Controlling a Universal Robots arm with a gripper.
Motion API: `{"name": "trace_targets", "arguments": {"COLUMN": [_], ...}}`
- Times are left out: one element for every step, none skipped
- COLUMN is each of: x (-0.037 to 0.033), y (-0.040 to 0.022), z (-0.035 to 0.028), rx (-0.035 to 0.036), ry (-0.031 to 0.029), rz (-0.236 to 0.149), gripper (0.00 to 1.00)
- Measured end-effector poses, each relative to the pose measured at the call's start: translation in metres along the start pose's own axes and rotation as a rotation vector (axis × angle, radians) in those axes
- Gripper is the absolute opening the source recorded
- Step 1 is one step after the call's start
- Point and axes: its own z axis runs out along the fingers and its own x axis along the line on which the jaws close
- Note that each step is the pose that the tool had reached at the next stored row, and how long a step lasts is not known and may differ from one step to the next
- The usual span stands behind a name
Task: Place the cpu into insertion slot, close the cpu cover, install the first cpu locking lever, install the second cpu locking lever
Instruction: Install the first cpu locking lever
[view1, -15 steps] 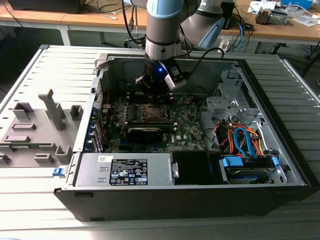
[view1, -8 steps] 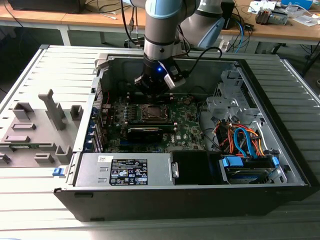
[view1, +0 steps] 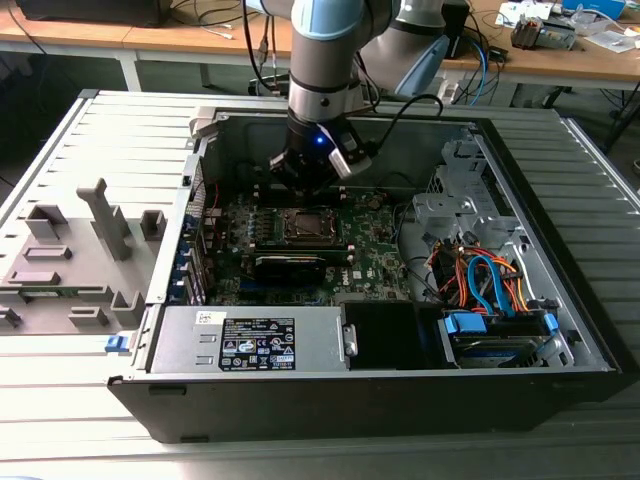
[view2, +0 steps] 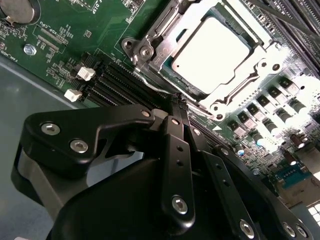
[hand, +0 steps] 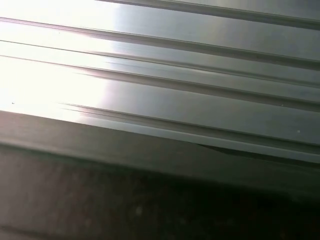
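Gripper (view2: 176, 102): closest to the lens in the second wrist view, fingers pressed together, holding nothing, tips just short of the socket.
Cpu (view2: 210, 54): at one o'clock from the fingertips, seated flat in its slot.
Cpu cover (view2: 212, 107): lies down around the chip, framing it.
Judgement: narrow fingers probably suit pushing a lever.
Motherboard (view1: 300, 250): under the arm, inside the open case.

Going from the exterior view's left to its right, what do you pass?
Grey fixture tray → motherboard with the cpu seated under the cpu cover, the tool above it → silver drive cage → orange and blue cables.
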Motion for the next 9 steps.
{"name": "trace_targets", "arguments": {"x": [-0.0002,-0.0003,-0.0003,-0.0003,-0.0001,0.0005,0.0017,0.0037,0.0056], "y": [-0.0001,-0.0001,-0.0001,-0.0001,0.0,0.0001,0.0004,0.0007,0.0011], "z": [0.0002,0.0003,0.0003,0.0004,0.0002,-0.0001,-0.0012,-0.0033,-0.0062], "rx": [0.0001,0.0002,0.0001,0.0001,0.0003,0.0003,0.0008,0.002,0.0028], "ry": [0.0001,0.0002,0.0001,0.0001,-0.0013,-0.0035,-0.0073,-0.0124,-0.0181], "rz": [0.0,0.0,0.0,0.0,0.0,-0.001,-0.001,-0.001,-0.001], "gripper": [0.11,0.11,0.11,0.11,0.11,0.11,0.11,0.11,0.11]}}
